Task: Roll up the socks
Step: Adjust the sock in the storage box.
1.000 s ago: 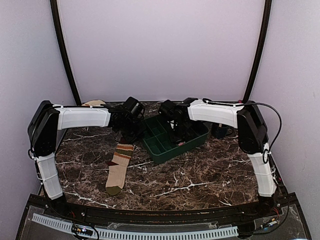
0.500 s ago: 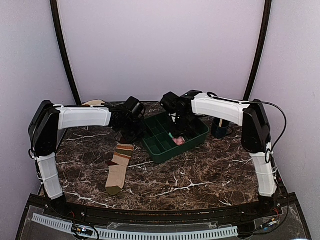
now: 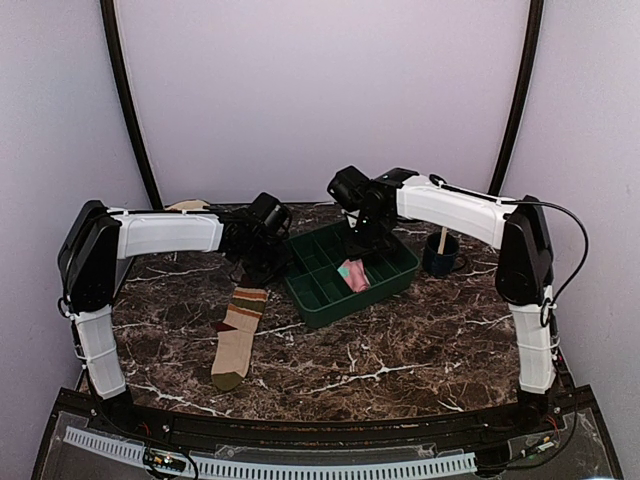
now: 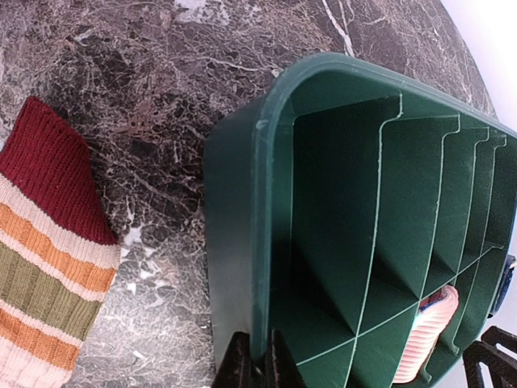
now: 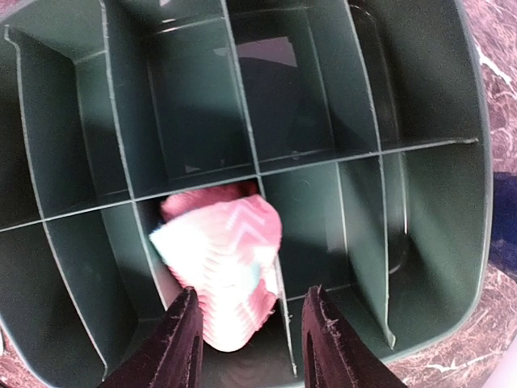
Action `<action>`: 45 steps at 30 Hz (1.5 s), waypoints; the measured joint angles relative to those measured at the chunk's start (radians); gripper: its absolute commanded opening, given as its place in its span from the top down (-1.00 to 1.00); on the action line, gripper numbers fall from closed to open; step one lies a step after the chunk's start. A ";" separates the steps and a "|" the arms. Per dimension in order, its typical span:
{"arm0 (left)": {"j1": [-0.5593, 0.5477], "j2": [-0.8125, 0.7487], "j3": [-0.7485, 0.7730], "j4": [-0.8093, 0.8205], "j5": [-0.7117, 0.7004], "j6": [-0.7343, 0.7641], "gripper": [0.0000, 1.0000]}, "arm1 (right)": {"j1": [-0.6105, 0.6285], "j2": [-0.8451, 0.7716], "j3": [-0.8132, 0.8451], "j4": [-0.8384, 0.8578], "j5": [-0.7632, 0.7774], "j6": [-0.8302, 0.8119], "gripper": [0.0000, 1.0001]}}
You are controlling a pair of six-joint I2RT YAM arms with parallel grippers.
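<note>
Your left pincer (image 4: 257, 368) is closed narrow on the left wall of the green tray (image 4: 260, 210); the wall's rim passes straight up between the two dark fingers. The top view shows the left arm reaching across the back left of the bench (image 3: 400, 350) to the tray's left end.

Just left of that pincer lies the striped sock (image 3: 236, 330). It is flat and unrolled on the marble, with its maroon cuff near the tray's corner but not touching it. The beige foot and olive toe run toward the near edge. At the back left, a beige disc (image 3: 188, 206) peeks out behind the left arm.

The tray sits at a slant in the middle of the bench, split by thin dividers into two rows of compartments. The pink sock (image 5: 222, 275) is bundled up with its mint-green patch showing. It stands in one compartment near the tray's middle, against the long centre divider.

Your right pincer (image 5: 250, 303) hangs over the tray with its fingers partly open and nothing between them. The pink sock is below them and a little to the left in the wrist view.

Right of the tray, just beside it, stands a dark blue cup (image 3: 441, 258) with a stick in it.
</note>
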 measured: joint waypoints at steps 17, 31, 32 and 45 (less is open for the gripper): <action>0.000 0.002 0.002 0.001 0.003 0.000 0.95 | 0.000 0.074 0.003 0.036 -0.080 -0.033 0.18; 0.000 0.005 0.003 0.002 0.016 0.006 0.95 | -0.003 0.114 0.010 0.049 -0.103 -0.060 0.12; 0.000 0.005 0.003 0.002 0.016 0.006 0.95 | -0.005 0.121 0.015 0.048 -0.104 -0.064 0.12; 0.000 0.006 0.004 0.003 0.019 0.006 0.96 | -0.024 0.180 0.066 0.024 -0.140 -0.090 0.74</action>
